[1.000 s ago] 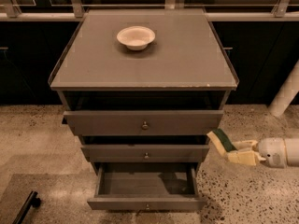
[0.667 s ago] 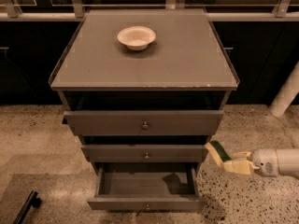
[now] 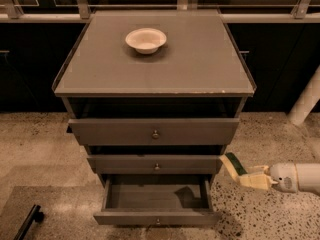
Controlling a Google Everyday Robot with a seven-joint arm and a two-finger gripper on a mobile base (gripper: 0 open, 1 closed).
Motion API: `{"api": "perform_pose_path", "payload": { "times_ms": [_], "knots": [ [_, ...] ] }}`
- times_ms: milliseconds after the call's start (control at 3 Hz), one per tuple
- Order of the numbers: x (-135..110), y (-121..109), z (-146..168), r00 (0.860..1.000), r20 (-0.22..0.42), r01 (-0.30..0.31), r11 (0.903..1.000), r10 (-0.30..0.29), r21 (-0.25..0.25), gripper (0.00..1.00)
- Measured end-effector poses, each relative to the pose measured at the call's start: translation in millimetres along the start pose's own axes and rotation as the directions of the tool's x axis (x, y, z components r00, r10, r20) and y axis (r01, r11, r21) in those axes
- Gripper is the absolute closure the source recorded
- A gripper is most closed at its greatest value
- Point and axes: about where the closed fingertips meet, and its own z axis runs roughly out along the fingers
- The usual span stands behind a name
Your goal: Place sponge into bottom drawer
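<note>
The grey cabinet's bottom drawer (image 3: 156,217) is pulled out and its inside shows empty. My gripper (image 3: 245,176) reaches in from the right at the height of the middle drawer, just right of the cabinet's front corner and above the open drawer's right end. It is shut on the sponge (image 3: 231,165), which has a dark green layer over pale yellow foam and sticks up and to the left from the fingers.
A white bowl (image 3: 145,39) sits on the cabinet top (image 3: 200,69). The top drawer (image 3: 155,132) and middle drawer (image 3: 156,165) stick out slightly. A dark bar (image 3: 27,222) lies on the speckled floor at lower left. A white post (image 3: 306,103) stands at right.
My gripper has moved down with the sponge. The drawers and bowl have not moved.
</note>
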Motion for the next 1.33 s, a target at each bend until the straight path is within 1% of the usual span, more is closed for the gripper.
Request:
{"api": "perform_pose_path", "payload": {
  "times_ms": [333, 667, 1000, 1333],
  "knots": [
    [20.3, -20.8, 16.7, 0.995, 0.028, -0.097, 0.9935, 0.098, -0.059, 1.0],
    [64.2, -58.5, 63.8, 0.967, 0.008, -0.25, 0.9558, 0.254, -0.154, 1.0],
    [94.7, -87.0, 111.9, 0.932, -0.044, -0.36, 0.9045, 0.36, -0.229, 1.0],
    [102.3, -92.0, 120.3, 0.928, -0.044, -0.369, 0.8994, 0.369, -0.235, 1.0]
  ]
}}
